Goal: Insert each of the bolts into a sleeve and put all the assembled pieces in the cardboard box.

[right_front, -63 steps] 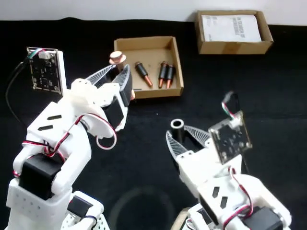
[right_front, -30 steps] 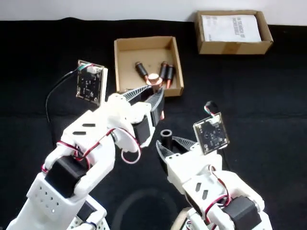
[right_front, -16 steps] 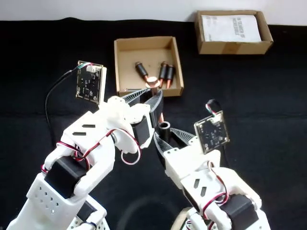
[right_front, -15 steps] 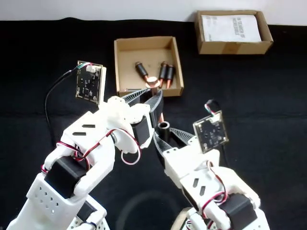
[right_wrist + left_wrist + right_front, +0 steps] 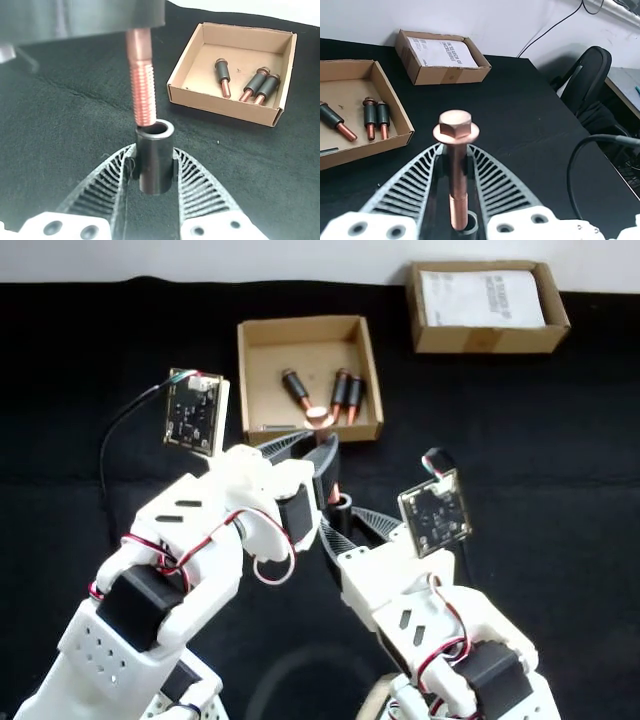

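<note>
Left tool [image 5: 455, 150] is closed on a bolt [image 5: 456, 127]. The head sits above its fingertips and the threaded end hangs below them. Right tool [image 5: 154, 152] is closed on a sleeve [image 5: 156, 170], held upright with the open mouth clear above its fingertips.

Change: about two seconds ago the tools were well apart, the left one with its bolt beside the near corner of the box [image 5: 372, 370], the right one off by itself with the sleeve. Since then both arms have closed in. The gap between thread and sleeve has shut. The bolt now stands directly over the right tool, its tip at the sleeve mouth.

The right wrist view puts the tip against the rim on one side, not plainly centred. The left wrist view puts it just inside the bore. I cannot tell which is true.

Three assembled pieces [image 5: 345, 392] lie in the box, beyond both tools.

Judgement: alignment is nearly done and insertion is only starting. If the tip rides on the rim, pushing down could tilt the sleeve in its grip. This pair must seat fully before it goes in the box.
</note>
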